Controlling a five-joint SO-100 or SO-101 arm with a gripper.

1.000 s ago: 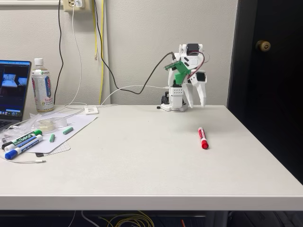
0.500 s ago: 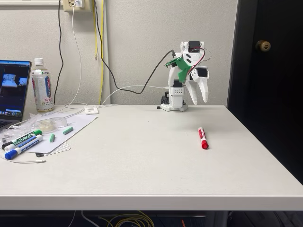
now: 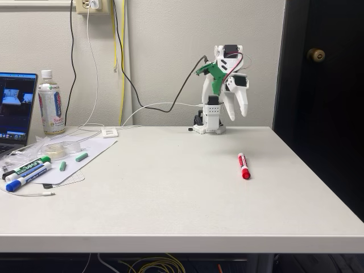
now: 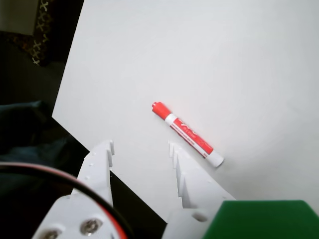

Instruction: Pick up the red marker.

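The red marker (image 3: 243, 166) lies flat on the white table (image 3: 170, 193), right of centre, with its red cap toward the front edge. My gripper (image 3: 238, 115) hangs at the back of the table beside the arm's base, well above and behind the marker, fingers pointing down. In the wrist view the gripper (image 4: 139, 147) stands open with nothing between its white fingers (image 4: 99, 164). The red marker (image 4: 188, 134) lies diagonally on the table just beyond the right finger, apart from it.
At the left lie a green-capped marker (image 3: 27, 166) and a blue-capped marker (image 3: 24, 178) on a paper sheet, with small green pieces, a bottle (image 3: 50, 103) and a laptop (image 3: 14, 111). Cables hang down the wall. The table's right edge (image 3: 318, 176) borders a dark doorway.
The arm has tilted its upper part a little and the gripper has risen slightly and shifted a bit left. The red marker has not moved.
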